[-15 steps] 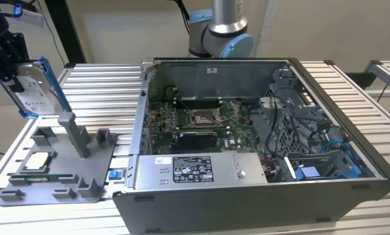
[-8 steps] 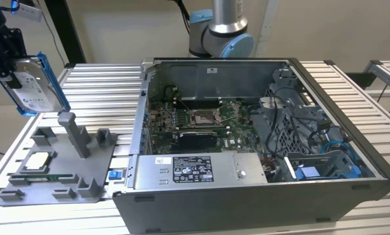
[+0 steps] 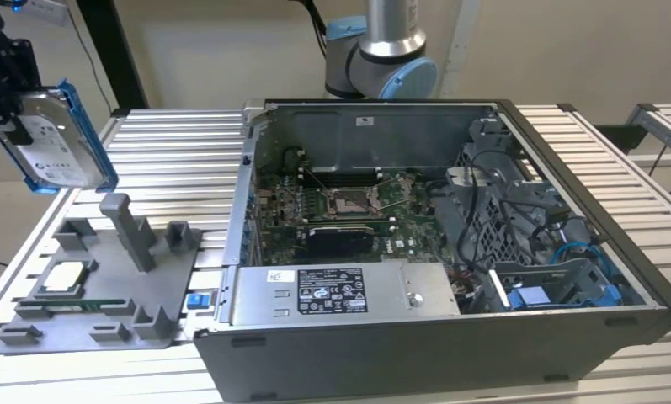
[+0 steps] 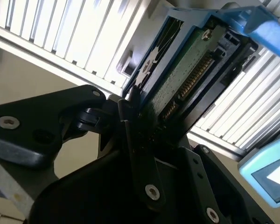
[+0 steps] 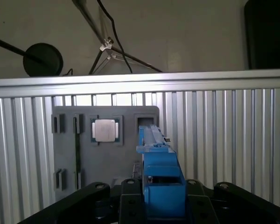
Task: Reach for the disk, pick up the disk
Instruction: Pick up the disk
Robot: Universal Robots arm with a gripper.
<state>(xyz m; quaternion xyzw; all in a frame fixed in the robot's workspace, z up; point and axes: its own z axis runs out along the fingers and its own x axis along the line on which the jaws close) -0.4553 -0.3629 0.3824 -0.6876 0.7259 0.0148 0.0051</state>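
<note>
disk [image 3: 60,139] is clamped on edge between the gripper [image 3: 9,101] fingers, long axis near upright, hanging clear above the grey holder tray [image 3: 144,278] by the bench's [image 3: 178,143] edge at the exterior view's left.

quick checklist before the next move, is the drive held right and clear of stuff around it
1. Grip: in the first wrist view the black end effector is shut on the silver-grey metal hard drive with blue rails: ok.
2. Lift: in the exterior view the drive hangs above the grey plastic fixture tray, not touching it: ok.
3. The small square silver processor chip sits in its tray pocket: ok.
4. The open grey computer case stands apart, to the exterior view's right of the drive: ok.
5. How firmly the drive is clamped: cannot tell.
</note>
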